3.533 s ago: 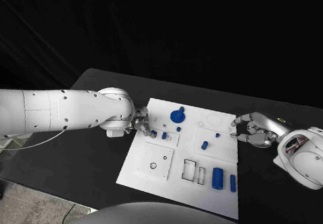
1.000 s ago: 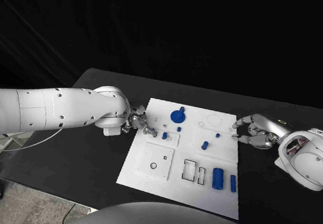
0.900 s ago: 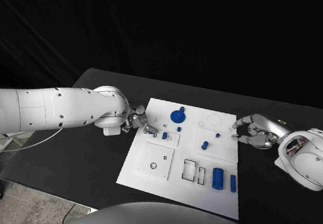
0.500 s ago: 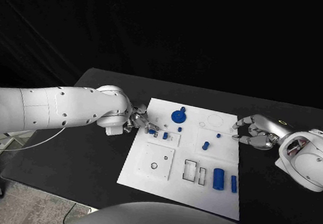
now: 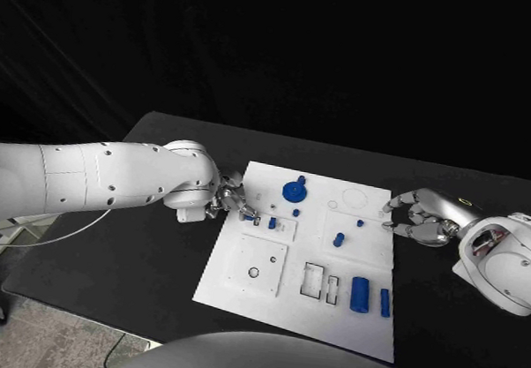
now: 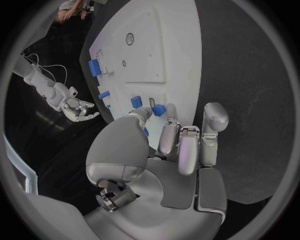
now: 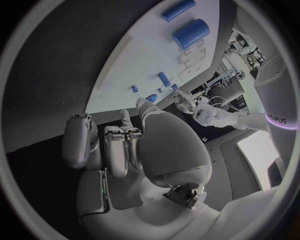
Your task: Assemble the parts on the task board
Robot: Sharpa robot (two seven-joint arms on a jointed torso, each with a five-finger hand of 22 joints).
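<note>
Task board (image 5: pixel 269 278) is seen mid-table, w/ small blue part (image 5: pixel 256 219) pinched by left hand (image 5: pixel 231 203) just inside board's left edge, nearest to it. Right hand (image 5: pixel 415 219) is held curled, apparently empty, at right edge.

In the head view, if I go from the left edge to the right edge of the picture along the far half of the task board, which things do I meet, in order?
Left hand → small blue part by its fingers → round blue part → oblong blue part → tiny blue part → right hand.
</note>
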